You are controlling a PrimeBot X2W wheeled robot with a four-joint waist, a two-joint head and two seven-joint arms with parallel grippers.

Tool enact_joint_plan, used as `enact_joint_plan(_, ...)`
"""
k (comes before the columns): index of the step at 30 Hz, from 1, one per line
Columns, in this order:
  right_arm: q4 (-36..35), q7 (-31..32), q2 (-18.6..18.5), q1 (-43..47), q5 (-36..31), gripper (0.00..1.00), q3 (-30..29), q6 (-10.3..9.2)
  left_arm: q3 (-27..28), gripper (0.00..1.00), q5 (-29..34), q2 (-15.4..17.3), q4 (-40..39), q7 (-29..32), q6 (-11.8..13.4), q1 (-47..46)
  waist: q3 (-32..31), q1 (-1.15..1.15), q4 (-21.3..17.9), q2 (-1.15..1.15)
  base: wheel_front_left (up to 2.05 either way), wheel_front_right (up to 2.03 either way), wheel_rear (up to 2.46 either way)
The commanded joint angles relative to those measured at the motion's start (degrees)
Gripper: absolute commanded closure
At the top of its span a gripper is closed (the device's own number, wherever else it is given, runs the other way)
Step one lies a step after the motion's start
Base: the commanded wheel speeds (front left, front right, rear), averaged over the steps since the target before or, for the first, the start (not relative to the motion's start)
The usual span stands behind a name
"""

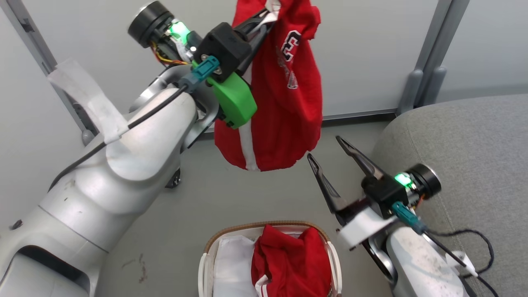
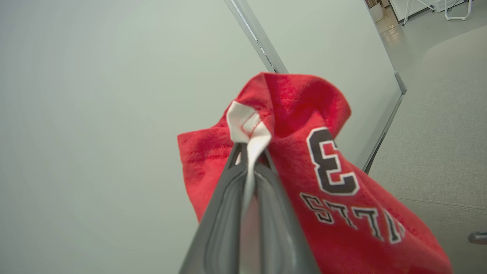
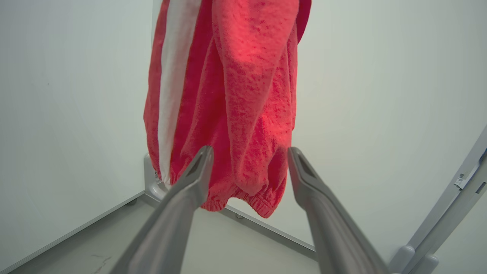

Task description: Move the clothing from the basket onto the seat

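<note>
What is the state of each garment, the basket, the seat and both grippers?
Left gripper, shut on held garment.
Held garment, hanging above the floor.
Second garment, crumpled in the basket.
Basket, upright, a red garment and a white one inside.
Seat, no clothing on visible part.
Right gripper, open, empty.

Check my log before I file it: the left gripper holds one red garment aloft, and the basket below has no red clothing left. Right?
Not quite: the head view shows a second red garment lying in the basket. The left gripper does hold one red garment aloft.
</note>
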Motion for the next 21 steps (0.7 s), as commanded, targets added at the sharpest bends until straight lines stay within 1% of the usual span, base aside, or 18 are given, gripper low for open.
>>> enact_joint_plan(1, 1.06, -0.27, -0.27, -1.9, 0.54, 0.0, 0.75, -0.06, -0.12, 1.0, -0.28, -0.37, -0.53, 0.22, 0.27, -1.05, 0.01, 0.0, 0.48, 0.0, 0.0, 0.0, 0.0)
enact_joint_plan(8, 7.03, -0.26, -0.28, -8.16, 1.33, 0.0, 1.16, -0.06, -1.38, 1.0, -1.64, -2.31, -2.67, 0.48, 0.23, -0.07, 0.03, 0.0, 2.18, 0.0, 0.0, 0.0, 0.0)
enact_joint_plan(13, 9.9, -0.21, -0.28, -10.46, 1.97, 0.0, 1.73, -0.06, -2.54, 1.0, -2.38, -2.16, -4.7, 0.65, 0.18, 1.32, -0.07, 0.0, 3.08, 0.0, 0.0, 0.0, 0.0)
enact_joint_plan(14, 10.18, -0.21, -0.28, -10.71, 2.21, 0.25, 1.93, -0.06, -2.7, 1.0, -2.57, -1.96, -5.11, 0.74, 0.17, 1.64, -0.1, 0.0, 3.19, 0.0, 0.0, 0.0, 0.0)
enact_joint_plan(15, 10.6, -0.2, -0.29, -10.83, 2.43, 0.54, 2.19, -0.06, -2.79, 1.0, -2.66, -1.74, -5.49, 0.77, 0.16, 1.85, -0.12, 0.0, 3.27, 0.0, 0.0, 0.0, 0.0)
enact_joint_plan(17, 11.03, -0.21, -0.3, -11.38, 2.8, 0.83, 2.34, -0.06, -2.91, 1.0, -3.16, -1.27, -6.07, 1.05, 0.16, 2.47, -0.15, 0.0, 3.33, 0.0, 0.0, 0.0, 0.0)
enact_joint_plan(18, 11.16, -0.21, -0.3, -11.57, 2.97, 0.99, 2.36, -0.06, -2.95, 1.0, -3.4, -1.0, -6.29, 1.08, 0.15, 2.84, -0.17, 0.0, 3.33, 0.0, 0.0, 0.0, 0.0)
enact_joint_plan(21, 11.35, -0.2, -0.28, -11.6, 3.25, 1.0, 2.38, -0.06, -2.8, 1.0, -3.97, -0.25, -6.57, 1.29, 0.48, 3.66, -0.16, 0.0, 3.17, 0.0, 0.0, 0.0, 0.0)
